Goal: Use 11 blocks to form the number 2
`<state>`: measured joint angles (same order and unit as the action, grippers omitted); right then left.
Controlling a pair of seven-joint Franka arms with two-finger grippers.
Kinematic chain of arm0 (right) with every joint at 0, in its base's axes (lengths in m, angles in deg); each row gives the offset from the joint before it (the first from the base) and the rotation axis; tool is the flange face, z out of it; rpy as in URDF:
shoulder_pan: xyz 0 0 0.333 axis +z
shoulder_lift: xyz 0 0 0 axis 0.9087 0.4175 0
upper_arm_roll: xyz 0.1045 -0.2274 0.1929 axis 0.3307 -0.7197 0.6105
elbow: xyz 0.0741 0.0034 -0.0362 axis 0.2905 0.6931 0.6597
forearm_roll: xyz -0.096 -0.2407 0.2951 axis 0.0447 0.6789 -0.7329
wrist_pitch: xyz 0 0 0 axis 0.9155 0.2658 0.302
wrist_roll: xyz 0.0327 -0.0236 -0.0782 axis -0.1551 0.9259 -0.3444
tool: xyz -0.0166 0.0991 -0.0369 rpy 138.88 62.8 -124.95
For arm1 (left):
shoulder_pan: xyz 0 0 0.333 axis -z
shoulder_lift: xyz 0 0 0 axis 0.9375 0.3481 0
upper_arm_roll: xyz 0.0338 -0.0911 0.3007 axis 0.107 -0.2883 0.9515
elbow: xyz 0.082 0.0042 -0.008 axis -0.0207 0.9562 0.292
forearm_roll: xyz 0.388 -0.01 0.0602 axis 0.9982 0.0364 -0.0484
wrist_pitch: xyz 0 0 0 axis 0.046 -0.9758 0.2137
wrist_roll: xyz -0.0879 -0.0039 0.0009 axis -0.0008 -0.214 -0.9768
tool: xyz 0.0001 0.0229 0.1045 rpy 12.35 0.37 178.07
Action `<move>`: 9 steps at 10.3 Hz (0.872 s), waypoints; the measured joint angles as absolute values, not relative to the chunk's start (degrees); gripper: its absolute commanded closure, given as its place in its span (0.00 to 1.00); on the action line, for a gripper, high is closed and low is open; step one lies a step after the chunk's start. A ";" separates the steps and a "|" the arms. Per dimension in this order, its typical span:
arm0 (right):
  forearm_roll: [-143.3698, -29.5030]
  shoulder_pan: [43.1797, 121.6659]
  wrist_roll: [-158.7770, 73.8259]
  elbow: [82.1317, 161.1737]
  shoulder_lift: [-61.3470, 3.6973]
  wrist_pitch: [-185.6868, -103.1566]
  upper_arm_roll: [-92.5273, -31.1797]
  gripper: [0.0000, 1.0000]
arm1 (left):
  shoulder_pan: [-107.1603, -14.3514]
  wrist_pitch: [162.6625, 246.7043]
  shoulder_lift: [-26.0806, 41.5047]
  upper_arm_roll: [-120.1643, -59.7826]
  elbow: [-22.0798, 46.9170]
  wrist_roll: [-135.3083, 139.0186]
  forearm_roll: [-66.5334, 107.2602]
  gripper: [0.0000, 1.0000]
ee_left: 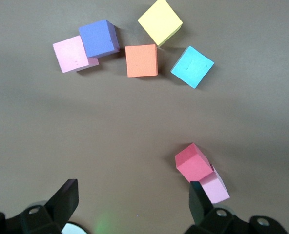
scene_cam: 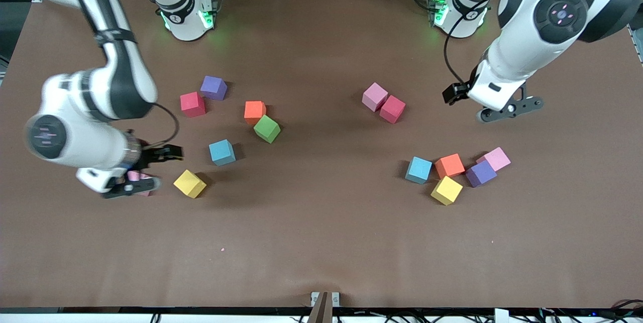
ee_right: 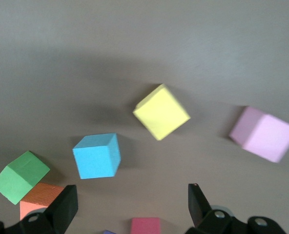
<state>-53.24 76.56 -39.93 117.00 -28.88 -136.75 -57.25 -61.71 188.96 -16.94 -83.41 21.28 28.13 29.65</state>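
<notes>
**Op A:** Front view first. I've got the matte foam cubes scattered loose on the brown table (scene_cam: 321, 242), no digit laid out. Toward the right arm's end: a red foam cube (scene_cam: 192, 104) just beside a purple foam cube (scene_cam: 214, 87), an orange foam cube (scene_cam: 254, 112) touching the green foam cube (scene_cam: 266, 128), a blue foam cube (scene_cam: 221, 152), a yellow foam cube (scene_cam: 190, 183). My right gripper (scene_cam: 131, 187) hangs well above a pink foam cube (scene_cam: 143, 178) that barely peeks out.

**Op B:** And the left arm's end?

**Op A:** A second pink cube (scene_cam: 374, 96) touching a second red cube (scene_cam: 392, 109); nearer the camera, second blue (scene_cam: 418, 170), second orange (scene_cam: 449, 166), second yellow (scene_cam: 446, 190), second purple (scene_cam: 480, 173) and a third pink (scene_cam: 496, 158) bunched together. Left gripper (scene_cam: 507, 109) hangs over bare table beside the pink-red pair.

**Op B:** Left wrist view?

**Op A:** Left fingers (ee_left: 64, 202) stand wide apart, holding nothing.

**Op B:** Right wrist?

**Op A:** Here that hidden pink cube shows whole, clear of the right fingers (ee_right: 61, 207), which are spread wide and empty. No bins or trays for me to report.
</notes>
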 measured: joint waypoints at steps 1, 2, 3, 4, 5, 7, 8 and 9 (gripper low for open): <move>-53.89 78.34 -36.57 119.07 -28.78 -137.78 -57.25 0.00 | -61.72 191.62 -16.36 -83.38 22.71 28.13 29.65 0.00; -55.56 79.83 -32.61 120.29 -28.32 -138.17 -57.24 0.00 | -61.73 194.80 -14.97 -83.33 23.32 27.95 29.86 0.00; -56.81 81.31 -28.69 120.80 -27.48 -138.61 -57.24 0.00 | -61.75 197.89 -12.91 -83.31 23.31 27.57 31.29 0.00; -57.41 83.35 -23.87 121.22 -26.63 -139.80 -57.24 0.00 | -61.76 200.29 -10.64 -83.30 23.03 27.33 33.43 0.00; -57.52 86.09 -17.72 122.17 -25.85 -142.60 -57.22 0.00 | -61.75 201.48 -8.51 -83.31 22.51 27.16 34.50 0.00; -57.57 91.40 -4.15 125.11 -24.94 -148.94 -57.22 0.00 | -61.72 202.92 -5.36 -83.34 21.68 26.59 34.79 0.00; -57.58 93.43 3.12 126.37 -24.71 -150.77 -57.23 0.00 | -61.71 203.70 -4.19 -83.34 21.43 26.18 34.80 0.00; -57.58 94.56 9.59 127.02 -24.56 -151.39 -57.23 0.00 | -61.71 204.45 -3.22 -83.33 21.34 26.09 34.80 0.00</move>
